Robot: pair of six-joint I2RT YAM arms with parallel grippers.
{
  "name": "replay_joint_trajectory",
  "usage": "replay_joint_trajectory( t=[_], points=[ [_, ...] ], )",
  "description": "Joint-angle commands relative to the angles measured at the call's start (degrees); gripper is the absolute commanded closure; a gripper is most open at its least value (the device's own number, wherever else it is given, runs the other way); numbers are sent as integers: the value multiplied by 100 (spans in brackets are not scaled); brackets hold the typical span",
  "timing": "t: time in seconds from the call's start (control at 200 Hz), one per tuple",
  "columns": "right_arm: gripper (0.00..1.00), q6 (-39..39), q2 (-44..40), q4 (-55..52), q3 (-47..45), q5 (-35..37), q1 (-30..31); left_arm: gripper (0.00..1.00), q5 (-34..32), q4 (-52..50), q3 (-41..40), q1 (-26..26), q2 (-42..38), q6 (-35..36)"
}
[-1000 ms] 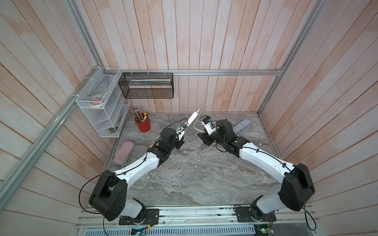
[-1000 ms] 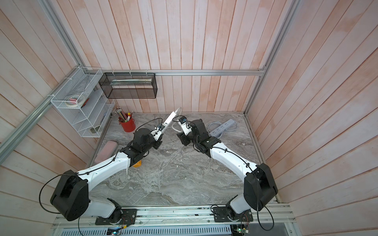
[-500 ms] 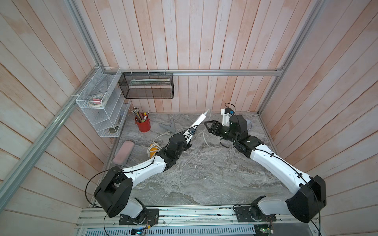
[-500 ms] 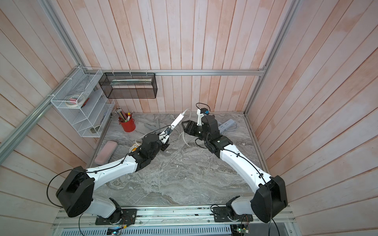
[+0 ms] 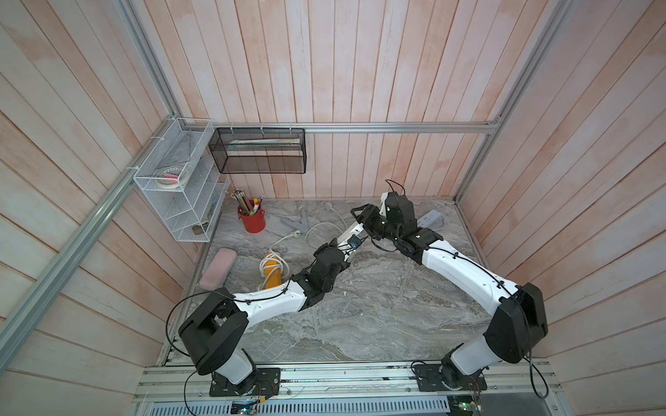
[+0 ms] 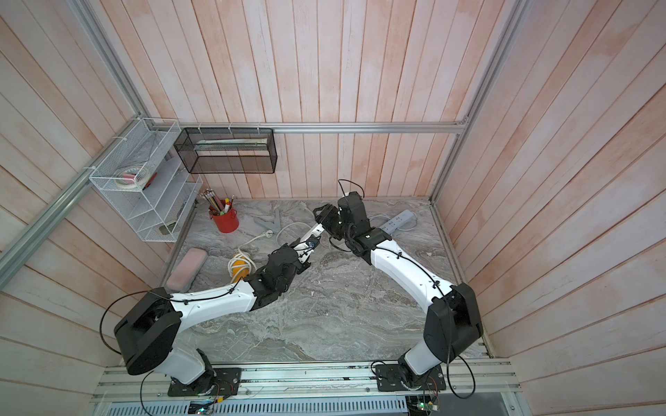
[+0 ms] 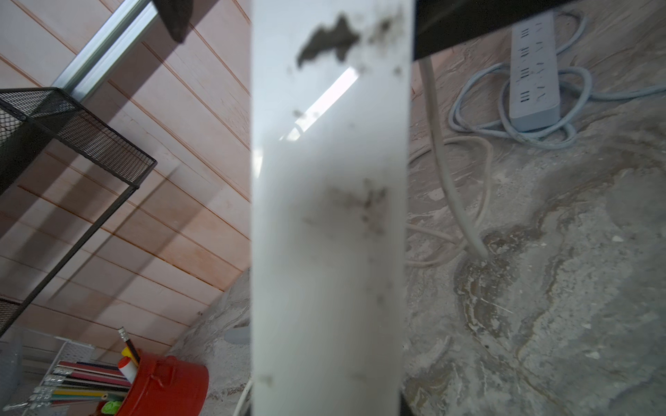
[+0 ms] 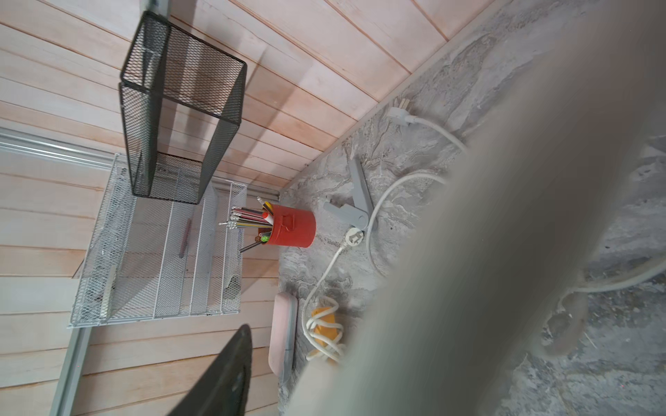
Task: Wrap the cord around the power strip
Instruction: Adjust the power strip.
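While the left gripper (image 5: 341, 246) clamps the raised power strip (image 5: 355, 231) and the right gripper (image 5: 362, 219) stands apart-fingered, the cord (image 7: 448, 180) apparently hangs unwrapped.

**Camera setup rundown**

Both top views look steeply down from high overhead, covering the whole tabletop (image 5: 378, 324). Left wrist cam sits close against the white power strip (image 7: 328, 216). Every view catches the red pencil cup (image 8: 293, 228).

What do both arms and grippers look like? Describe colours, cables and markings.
The left arm and right arm have white curved links, black joints and bases, and thin black cables clipped along them. The left gripper and right gripper are black; no markings legible.
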Motion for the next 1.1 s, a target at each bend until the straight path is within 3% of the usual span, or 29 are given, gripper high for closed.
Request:
replay_joint_trajectory(
  t=[0.0, 0.105, 0.225, 0.33, 0.42, 0.51, 0.64, 0.715, 0.845, 0.97, 1.095],
  points=[
    [51, 49, 175, -189, 148, 189, -40, 79, -125, 553, 155, -136, -35, 124],
    [67, -89, 154, -13, -93, 238, -106, 67, -50, 300, 223, -146, -157, 65],
    [80, -310, -34, 568, -612, 275, -239, 46, 472, -421, 450, -146, -394, -236],
    [85, -865, -243, 1097, -1022, 175, -485, 34, 1567, -1814, 906, -32, -621, -818],
    [89, -1458, -434, 1420, -1300, -285, -807, 34, 2545, -3280, 1566, 278, -589, -1380],
    [90, -2174, -649, 1530, -1429, -928, -1042, 34, 3956, -3932, 1825, 807, -746, -1872],
    [89, -3331, -1076, 1690, -1576, -2288, -1179, 32, 6376, -3787, 1807, 1645, -870, -2627],
    [87, -3703, -1261, 1566, -1589, -2795, -1192, 29, 7247, -3493, 1718, 1863, -750, -2948],
    [87, -3765, -1389, 1573, -1553, -3567, -1232, 24, 8027, -3310, 1630, 1937, -310, -2935],
    [87, -3641, -1490, 1888, -1552, -3894, -1241, 21, 8787, -3139, 1596, 1908, -66, -3124],
    [87, -3300, -1584, 2513, -1608, -4114, -1247, 20, 9139, -2670, 1324, 1726, -123, -3365]
  ],
)
